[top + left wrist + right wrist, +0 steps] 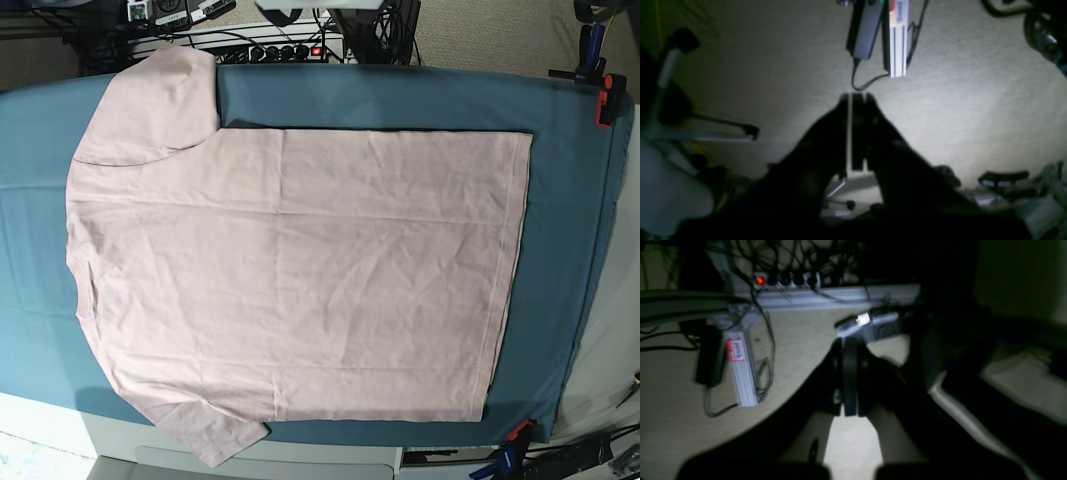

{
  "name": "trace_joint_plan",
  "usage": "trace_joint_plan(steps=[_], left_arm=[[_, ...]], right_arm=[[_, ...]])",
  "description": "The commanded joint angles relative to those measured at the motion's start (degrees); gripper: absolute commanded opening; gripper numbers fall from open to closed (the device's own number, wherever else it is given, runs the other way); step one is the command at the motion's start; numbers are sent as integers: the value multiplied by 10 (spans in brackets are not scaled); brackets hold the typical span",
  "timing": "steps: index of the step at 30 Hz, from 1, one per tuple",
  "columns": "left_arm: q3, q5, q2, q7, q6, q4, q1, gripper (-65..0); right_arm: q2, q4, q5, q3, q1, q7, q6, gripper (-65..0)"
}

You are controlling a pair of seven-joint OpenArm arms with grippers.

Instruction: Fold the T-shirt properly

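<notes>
Both hands are closed and hold nothing, and you can see this in the two wrist views. Your left hand (857, 100) shows as a dark shape with its fingers pressed together, pointing out over a pale carpeted floor (973, 100). Beyond it on that floor lie a black power brick (865, 30) and a white bar (897, 43) with a red label, with a thin cable (870, 81) looping off the brick. Your right hand (850, 350) is also shut tight, fingers side by side, hanging over the same kind of floor; ahead of it you can make out a power strip (786, 280) with a red light glowing and a tangle of dark wires. Both wrist views are dim and blurred, so little more can be told from them.

Neither hand appears in the base view. There you see the T-shirt (300, 270) spread flat on the bench (560, 200), which is covered by a teal cloth. The shirt is pale pink and plain on the side facing up, lightly creased. Its neck end lies toward the left edge of that view and its hem toward the right. One sleeve (160, 100) reaches the far edge of the bench, and the other (205, 435) hangs over the near edge. Red clamps (605, 95) pin the cloth at the right-hand corners.
</notes>
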Motion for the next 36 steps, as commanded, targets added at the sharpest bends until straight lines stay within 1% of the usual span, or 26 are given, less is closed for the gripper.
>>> trace_joint_plan(steps=[1, 3, 5, 9, 10, 12, 14, 16, 17, 18, 19, 20, 21, 23, 25, 27, 28, 29, 31, 32, 33, 36], left_arm=[[-9, -1, -16, -3, 0, 37, 34, -650], [-29, -1, -38, 0, 0, 105, 80, -650], [-56, -1, -58, 17, 0, 171, 121, -650], [-119, -8, -86, 61, -4, 288, 179, -650], [-137, -21, -91, 73, -19, 315, 188, -650], [-178, -56, -92, 98, -68, 365, 197, -650], [-218, -128, -91, 117, -121, 409, 195, -650], [-252, -207, -90, 123, -188, 444, 190, -650], [-264, -238, -90, 130, -229, 459, 184, -650], [-272, -263, -91, 141, -273, 472, 176, -650], [-276, -280, -91, 153, -311, 482, 168, -650], [-277, -287, -91, 160, -339, 483, 161, -650], [-275, -290, -90, 162, -358, 483, 155, -650], [-273, -290, -90, 161, -365, 483, 145, -650], [-273, -288, -89, 161, -365, 483, 137, -650], [-273, -278, -89, 161, -365, 483, 131, -650], [-273, -270, -89, 161, -365, 483, 128, -649], [-273, -264, -89, 161, -365, 483, 126, -634], [-273, -254, -89, 160, -365, 483, 125, -596], [-273, -254, -89, 160, -365, 483, 125, -574], [-273, -254, -89, 160, -365, 483, 125, -547], [-273, -251, -89, 160, -364, 483, 125, -481]], right_arm=[[5, 44, 8, 6, -30, 13, 2, -650], [3, 121, 21, 16, -70, 12, 2, -650], [3, 194, 38, 33, -100, 1, 2, -650], [3, 316, 84, 92, -123, -55, 2, -650], [3, 340, 101, 112, -122, -71, 2, -650], [1, 381, 139, 155, -120, -83, 2, -650], [-4, 413, 192, 200, -113, -97, 1, -650], [-16, 427, 268, 247, -85, -137, 0, -650], [-25, 427, 307, 270, -65, -163, 0, -650], [-35, 426, 338, 291, -42, -191, -10, -650], [-46, 424, 365, 308, -21, -217, -27, -650], [-56, 421, 385, 322, -2, -233, -47, -650], [-67, 416, 394, 332, 16, -242, -63, -650], [-86, 403, 395, 344, 44, -256, -80, -650], [-93, 386, 398, 344, 61, -273, -81, -650], [-93, 366, 409, 344, 70, -287, -81, -644], [-93, 357, 408, 344, 73, -287, -81, -607], [-93, 348, 408, 344, 76, -287, -82, -557], [-93, 334, 409, 344, 82, -288, -83, -454], [-93, 329, 413, 344, 84, -288, -83, -417], [-92, 328, 412, 344, 87, -292, -83, -400], [-88, 328, 406, 345, 99, -310, -86, -400]])
